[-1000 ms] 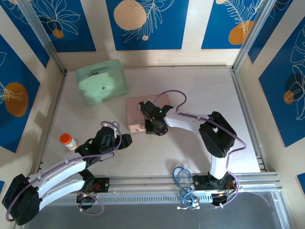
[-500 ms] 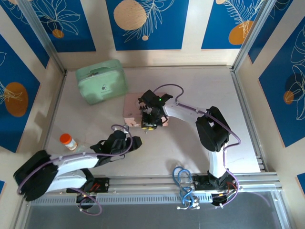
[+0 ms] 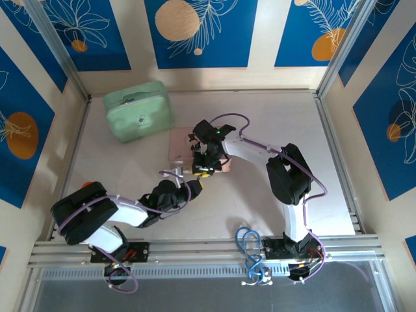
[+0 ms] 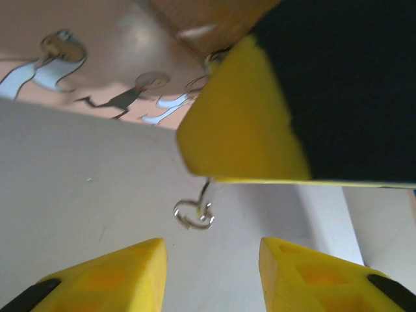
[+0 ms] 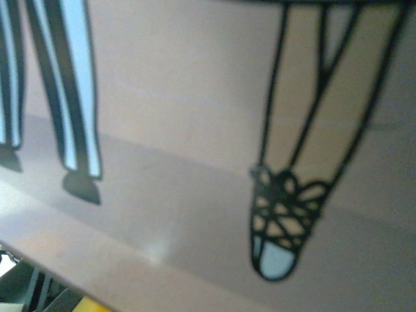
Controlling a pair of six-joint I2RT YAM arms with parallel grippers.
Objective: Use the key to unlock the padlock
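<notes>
Swinging inward over the last second, the left arm has folded its elbow over the orange-capped bottle, leaving only a sliver of orange visible, and has brought the left gripper up close to the near edge of the pink tin. The right gripper has kept to that same edge, and its arm now covers more of the tin than before. Seen from the left wrist, the left fingers stand apart with nothing between them. Just beyond them a thin silvery stem ending in a small ring, the key as far as it can be made out, hangs from under a right finger toward the table. Bare table lies to the right of the right arm and in front of both grippers; the green tin sits well apart in the far-left corner, near the wall. I cannot tell whether the right jaws are pressed together or clamped on the key: the right wrist view is a blurred close-up of the tin's drawings. Whether the padlock sits beneath that gripper is hidden.
</notes>
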